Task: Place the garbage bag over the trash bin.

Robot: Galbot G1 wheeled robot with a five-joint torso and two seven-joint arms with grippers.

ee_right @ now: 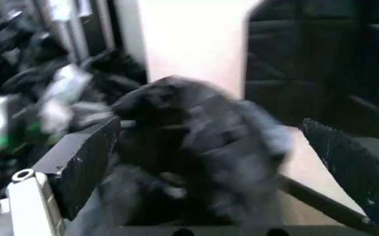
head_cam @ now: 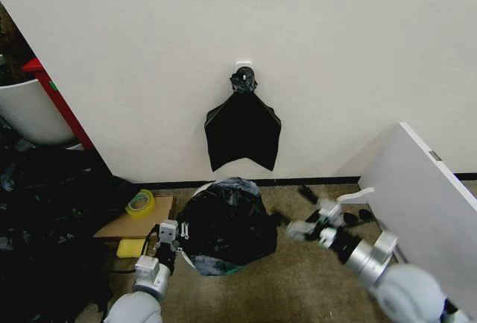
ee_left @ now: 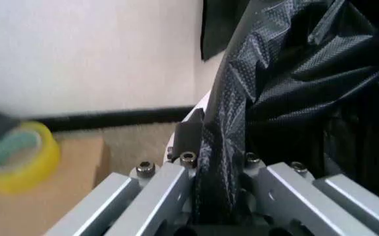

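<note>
Black garbage bag point(ee_left: 294, 73) pinched in L gripper point(ee_left: 218, 196).

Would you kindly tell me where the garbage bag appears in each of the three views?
Head view: garbage bag low centre, over the trash bin, before the wall.
Left wrist view: it fills the right side, pinched in the left gripper.
Right wrist view: blurred, centre.
Shared landmark: the wall.

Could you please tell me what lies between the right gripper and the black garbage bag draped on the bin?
In the head view, bare brown carpet separates the right gripper from the crinkled glossy black garbage bag; its jaws stand open.
</note>
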